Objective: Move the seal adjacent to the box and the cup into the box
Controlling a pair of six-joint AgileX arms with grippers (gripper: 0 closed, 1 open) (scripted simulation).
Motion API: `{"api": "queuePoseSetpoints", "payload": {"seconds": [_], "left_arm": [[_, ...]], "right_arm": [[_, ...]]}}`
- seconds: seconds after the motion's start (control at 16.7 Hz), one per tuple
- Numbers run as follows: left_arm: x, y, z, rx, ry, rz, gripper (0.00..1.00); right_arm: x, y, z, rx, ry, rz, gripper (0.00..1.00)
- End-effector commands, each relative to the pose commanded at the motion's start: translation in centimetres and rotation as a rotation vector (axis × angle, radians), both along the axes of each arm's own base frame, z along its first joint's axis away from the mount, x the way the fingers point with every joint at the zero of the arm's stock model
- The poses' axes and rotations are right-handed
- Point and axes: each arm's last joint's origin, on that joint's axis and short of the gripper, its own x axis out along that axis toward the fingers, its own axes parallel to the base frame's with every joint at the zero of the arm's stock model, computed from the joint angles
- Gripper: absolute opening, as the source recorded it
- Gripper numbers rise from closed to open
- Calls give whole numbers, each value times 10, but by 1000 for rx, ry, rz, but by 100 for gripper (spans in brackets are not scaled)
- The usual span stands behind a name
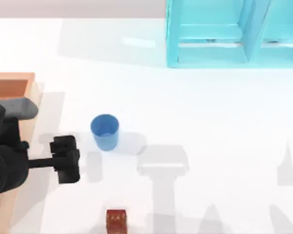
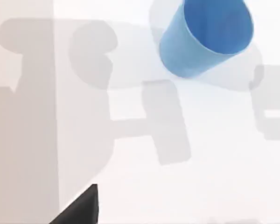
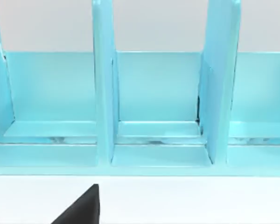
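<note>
The left gripper [image 1: 68, 159] hovers over the table [image 1: 210, 122], holding nothing; whether its fingers are spread is hard to tell. The cup [image 1: 105, 131] stands just beyond them, the seal [image 1: 116, 221] well apart, the box [image 1: 12, 87] behind.

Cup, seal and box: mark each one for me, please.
cup [image 1: 105, 132], top view, on its blue side wall.
seal [image 1: 116, 220], top view, on its reddish-brown body.
box [image 1: 12, 75], top view, on its far rim.
</note>
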Motion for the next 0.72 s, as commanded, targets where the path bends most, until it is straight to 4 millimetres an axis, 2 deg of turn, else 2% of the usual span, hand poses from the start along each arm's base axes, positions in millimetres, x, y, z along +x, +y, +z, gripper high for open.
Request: {"api": "queuePoseSetpoints", "payload": {"seconds": [0.18, 0.36, 0.54, 0.72], "left_arm": [[16, -41, -1, 81, 273, -27, 100], [22, -82, -5, 182, 464, -31, 100], [23, -117, -12, 279, 585, -21, 100], [22, -138, -17, 339, 641, -12, 100]], "right_arm": [[0, 0, 0, 0, 0, 0, 100], [0, 0, 0, 0, 0, 0, 100], [0, 0, 0, 0, 0, 0, 100], [0, 0, 0, 0, 0, 0, 100]]}}
